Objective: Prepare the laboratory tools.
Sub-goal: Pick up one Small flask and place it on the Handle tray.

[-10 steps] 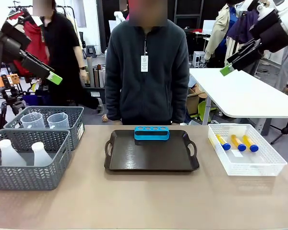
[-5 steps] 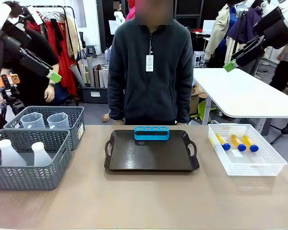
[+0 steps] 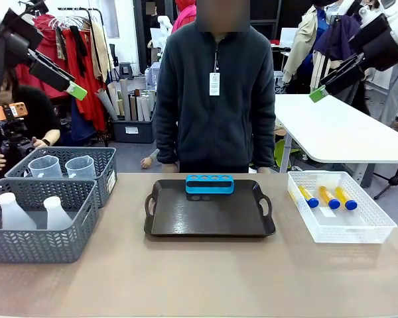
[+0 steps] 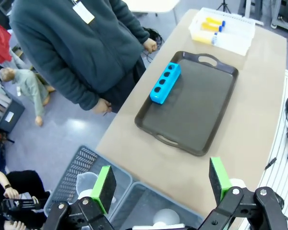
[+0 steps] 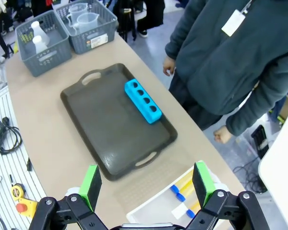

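- Tan table point(image 3: 199, 278) up front, with a clothes rail and a white side table behind.
- A person point(image 3: 215, 99) in a dark fleece stands at the far edge, arms down at the sides.
- Dead centre sits a dark tray point(image 3: 205, 218) with a handle at each end.
- A blue rack point(image 3: 209, 183) lies along the tray's far rim, its four holes facing up.
- On the robot's right there is a white basket point(image 3: 358, 233). Three tubes point(image 3: 327, 197) can be seen lying side by side in its far half, blue caps toward the robot.
- On the robot's left, two grey baskets stand touching each other.
- The near grey basket point(image 3: 46, 246) holds two flasks point(image 3: 13, 213), both upright.
- The far grey basket point(image 3: 105, 159) holds two beakers point(image 3: 79, 167), also upright.
- The left gripper point(image 4: 161, 184) is raised high above the grey baskets. Its jaws are spread wide with nothing between the green pads.
- The right gripper point(image 5: 146, 183) is just as high, above the white basket's end of the table. Its jaws are also wide apart and hold nothing.
- Both grippers are well clear of every tool, and the person's hands touch nothing on the table.
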Controlling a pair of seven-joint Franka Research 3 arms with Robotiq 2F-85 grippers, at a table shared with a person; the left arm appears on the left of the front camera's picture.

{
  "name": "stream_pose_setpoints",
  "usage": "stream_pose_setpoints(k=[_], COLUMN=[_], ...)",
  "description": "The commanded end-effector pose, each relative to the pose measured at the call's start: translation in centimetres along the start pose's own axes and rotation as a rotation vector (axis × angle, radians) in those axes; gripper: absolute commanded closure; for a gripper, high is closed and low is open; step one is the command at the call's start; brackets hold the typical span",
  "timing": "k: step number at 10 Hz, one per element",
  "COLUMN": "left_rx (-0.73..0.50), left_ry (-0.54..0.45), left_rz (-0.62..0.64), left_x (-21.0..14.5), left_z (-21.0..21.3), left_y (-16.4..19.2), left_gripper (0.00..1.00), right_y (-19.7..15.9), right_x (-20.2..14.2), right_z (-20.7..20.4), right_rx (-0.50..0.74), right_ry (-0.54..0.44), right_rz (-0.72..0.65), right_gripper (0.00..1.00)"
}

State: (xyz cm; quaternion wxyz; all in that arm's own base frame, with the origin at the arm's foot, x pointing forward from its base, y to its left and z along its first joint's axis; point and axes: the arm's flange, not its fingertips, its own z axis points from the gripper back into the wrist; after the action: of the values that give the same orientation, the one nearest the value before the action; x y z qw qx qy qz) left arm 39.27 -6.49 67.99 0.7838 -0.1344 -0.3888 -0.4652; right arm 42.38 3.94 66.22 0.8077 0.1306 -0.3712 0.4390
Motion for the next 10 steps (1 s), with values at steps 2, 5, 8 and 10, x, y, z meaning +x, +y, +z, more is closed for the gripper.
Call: stream_pose_setpoints(k=[2, 5, 8, 10], left_rx=[0.0, 0.0, 0.0, 0.0], left_ry=[0.0, 0.0, 0.0, 0.0], left_rz=[0.0, 0.0, 0.0, 0.0], left_x=[0.0, 0.0, 0.0, 0.0], left_z=[0.0, 0.0, 0.0, 0.0], left_y=[0.0, 0.0, 0.0, 0.0], left_gripper=[0.0, 0.0, 0.0, 0.0], right_y=[0.1, 0.1, 0.1, 0.1], right_x=[0.0, 0.0, 0.0, 0.0], right_z=[0.0, 0.0, 0.0, 0.0], right_rx=[0.0, 0.0, 0.0, 0.0], right_ry=[0.001, 0.001, 0.001, 0.001], right_rz=[0.003, 0.003, 0.003, 0.003], right_gripper=[0.0, 0.0, 0.0, 0.0])
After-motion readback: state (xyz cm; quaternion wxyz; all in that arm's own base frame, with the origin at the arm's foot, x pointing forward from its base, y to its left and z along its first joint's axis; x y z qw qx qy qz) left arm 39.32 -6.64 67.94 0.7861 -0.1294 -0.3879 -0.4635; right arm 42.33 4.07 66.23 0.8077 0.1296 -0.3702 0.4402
